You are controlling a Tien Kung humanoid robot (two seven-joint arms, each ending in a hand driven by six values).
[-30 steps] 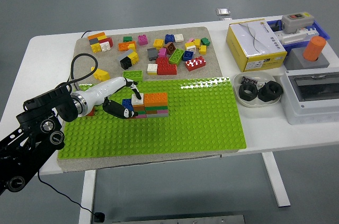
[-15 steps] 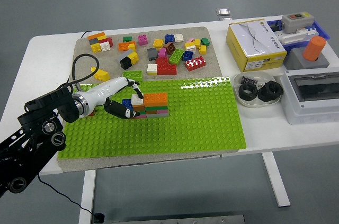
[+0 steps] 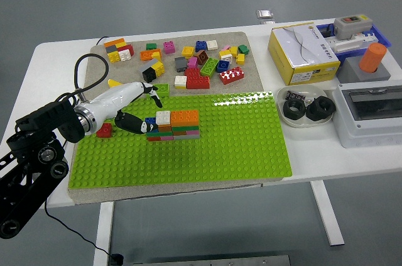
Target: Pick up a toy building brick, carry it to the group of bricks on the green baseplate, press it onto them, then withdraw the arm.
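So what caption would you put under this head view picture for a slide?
Robot's left hand, fingers open, hovers beside the stacked bricks on the green baseplate, loose bricks waiting behind.

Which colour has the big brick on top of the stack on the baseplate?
Orange, seen best in the head view.

Robotics test laboratory, probably. Indicators: plain white height-adjustable table on grey floor, grey electrical enclosure box, grey push-button switch station.

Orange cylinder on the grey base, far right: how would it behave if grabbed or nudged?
The orange cylinder stands upright on its grey base, so it probably pivots or tips rather than slides. It looks rigid and smooth, possibly slippery. Whether it lifts free is unclear.
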